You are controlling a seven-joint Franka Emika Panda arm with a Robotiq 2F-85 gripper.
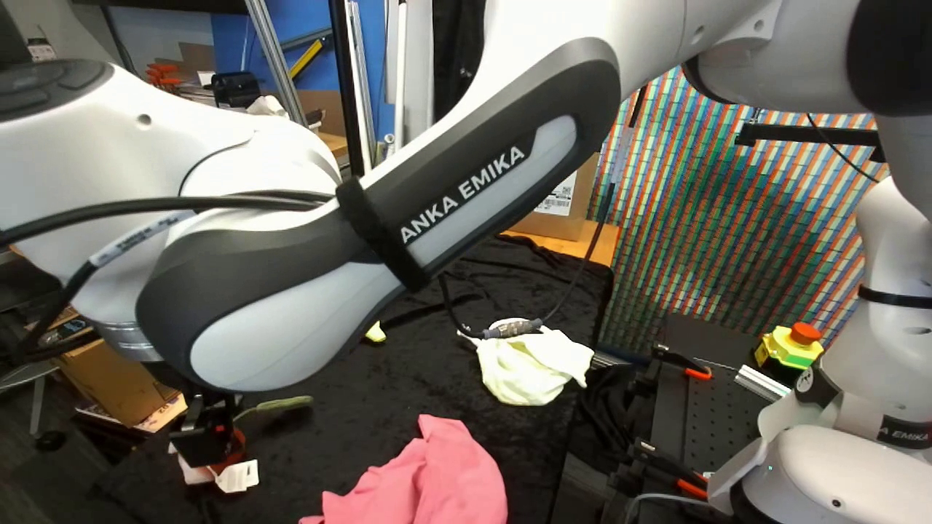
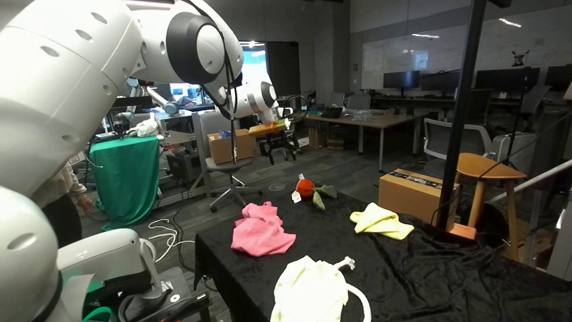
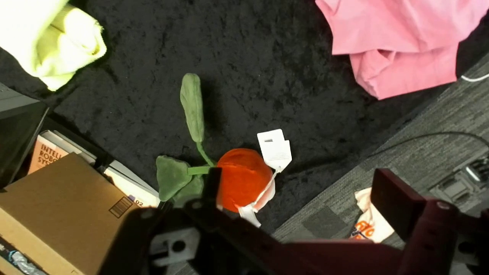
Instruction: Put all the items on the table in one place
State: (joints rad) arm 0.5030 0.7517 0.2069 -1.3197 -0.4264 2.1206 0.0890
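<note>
When looking across the black-draped table (image 2: pixel 330 237) in an exterior view, find nearest a pale drawstring bag (image 2: pixel 308 290) with a white cord (image 2: pixel 361 297). Past that, see a crumpled pink cloth (image 2: pixel 261 232) to picture left and a bunched yellow cloth (image 2: pixel 384 222) to picture right, well apart. Toward the table's far edge, note a red plush toy (image 2: pixel 306 188) with green leaves (image 2: pixel 329 191) and white tags (image 2: pixel 296 196), lying apart from all three. Higher than the toy, find the jaws spread wide; unclear whether directly overhead. In the wrist view, see the toy partly hidden behind one jaw. Beyond, see a cardboard box (image 2: pixel 221 150) on a gray chair (image 2: pixel 219 167), then dark monitors (image 2: pixel 402 79).
</note>
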